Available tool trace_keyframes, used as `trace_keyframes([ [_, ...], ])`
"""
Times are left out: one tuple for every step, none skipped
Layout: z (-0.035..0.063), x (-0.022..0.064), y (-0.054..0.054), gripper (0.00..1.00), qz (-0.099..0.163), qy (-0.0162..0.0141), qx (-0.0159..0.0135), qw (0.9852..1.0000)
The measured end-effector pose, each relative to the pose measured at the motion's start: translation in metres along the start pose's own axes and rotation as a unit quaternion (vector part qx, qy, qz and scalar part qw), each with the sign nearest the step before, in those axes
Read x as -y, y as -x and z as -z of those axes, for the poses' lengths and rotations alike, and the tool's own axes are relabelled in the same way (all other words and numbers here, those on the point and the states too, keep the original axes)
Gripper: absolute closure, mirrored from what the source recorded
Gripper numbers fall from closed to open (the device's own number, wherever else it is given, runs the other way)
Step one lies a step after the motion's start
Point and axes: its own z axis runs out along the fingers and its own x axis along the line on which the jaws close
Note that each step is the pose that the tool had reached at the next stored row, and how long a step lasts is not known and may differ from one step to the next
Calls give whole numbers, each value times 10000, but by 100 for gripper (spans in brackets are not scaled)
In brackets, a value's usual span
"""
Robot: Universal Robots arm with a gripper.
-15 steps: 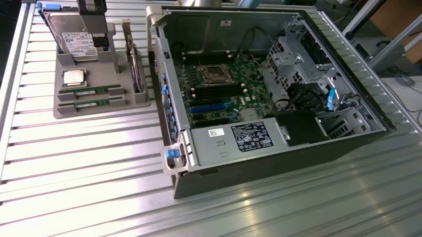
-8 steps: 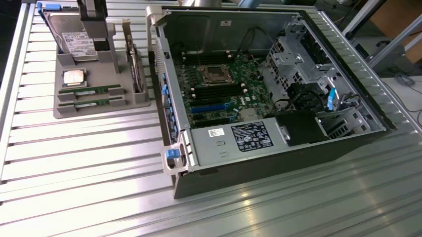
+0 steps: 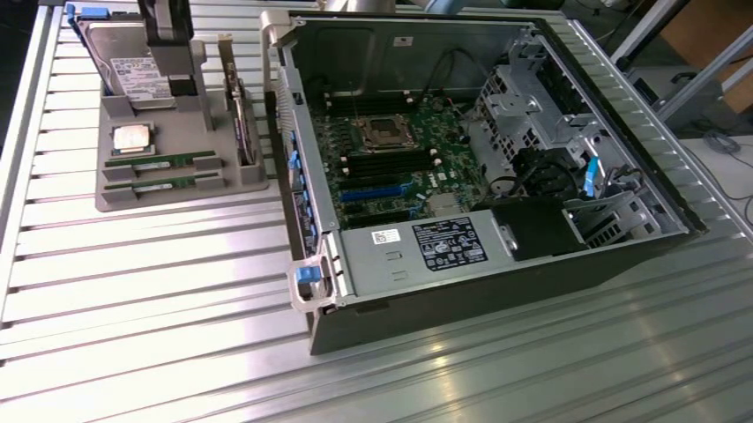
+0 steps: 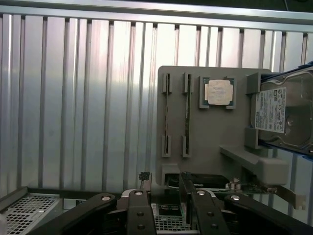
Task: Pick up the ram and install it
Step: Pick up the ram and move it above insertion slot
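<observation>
Green ram (image 3: 159, 160) lies untouched in the grey holder (image 4: 210, 132), your gripper (image 4: 164, 196) hangs spread and empty nearby, so you have pickup and seating in the motherboard (image 3: 394, 159) left.

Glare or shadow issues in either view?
Exterior view: strong glare on the ribbed table near the grey holder, while the inside of the open case is dimmer. Wrist view: bright streaks down the table slats, processor washed pale, pincer in shadow.

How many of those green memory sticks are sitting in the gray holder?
2. One ram stick sits beside the processor chip; the other ram stick in the next slot outward.
</observation>
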Motion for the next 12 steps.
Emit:
trace_keyframes([
  [-5,0,0,64,0,0,0,10000],
  [-10,0,0,64,0,0,0,10000],
  [-16,1,0,64,0,0,0,10000],
  [-24,1,0,64,0,0,0,10000],
  [-30,1,-1,64,0,0,0,10000],
  [-35,1,-1,64,0,0,0,10000],
  [-39,1,-1,64,0,0,0,10000],
  [-42,1,-1,64,0,0,0,10000],
  [-46,2,-1,64,0,0,0,10000],
  [-50,2,-1,64,0,0,0,10000],
  [-53,2,-1,64,0,0,0,10000],
  [-57,2,-1,64,0,0,0,10000],
])
